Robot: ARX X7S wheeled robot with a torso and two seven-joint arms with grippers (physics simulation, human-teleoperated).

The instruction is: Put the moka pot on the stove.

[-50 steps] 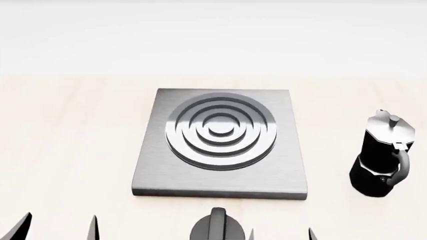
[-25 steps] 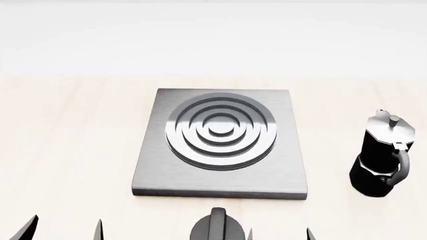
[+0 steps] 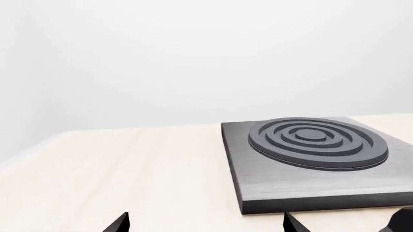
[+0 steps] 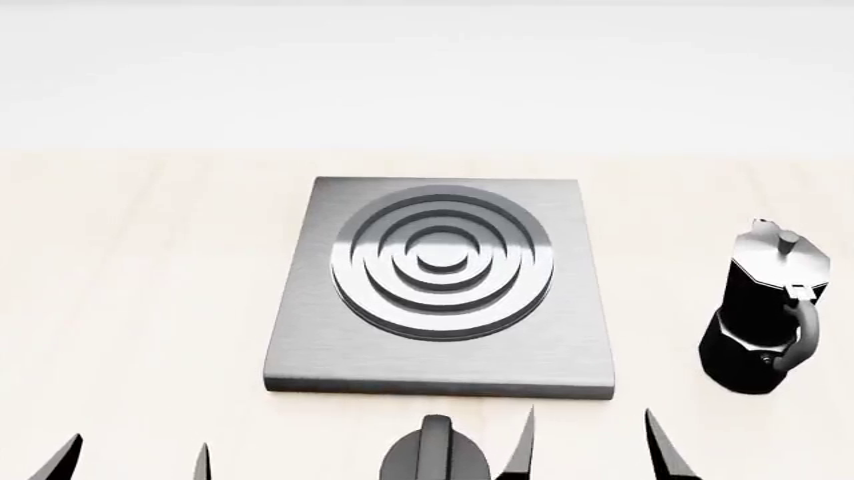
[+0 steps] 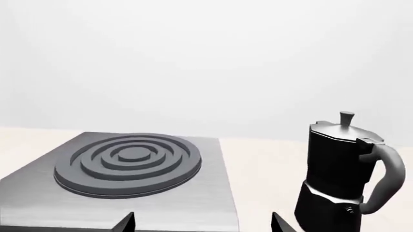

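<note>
Sitting upright on the table [image 4: 134, 260], moka pot [image 4: 761, 315] is at 3 o'clock of the stove [image 4: 441, 290], apart from it. Right gripper [image 4: 587, 448] has fingers spread, empty, low at 5 o'clock of stove. Left gripper [image 4: 134, 462] also spread, empty, at 7 o'clock. Knob [image 4: 434, 455] between them.

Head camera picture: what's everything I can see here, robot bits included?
stove: one, grey metal slab with raised ring burner, middle of the table.
moka pot: one, black with silver lid, upright on the table to the stove's right, apart from it.
knob: one, black and round with a ridge, just in front of the stove.
table: one, pale wood, under everything.
left gripper: one, dark fingertips apart, empty, bottom left.
right gripper: one, dark fingertips apart, empty, bottom, right of the knob.
</note>
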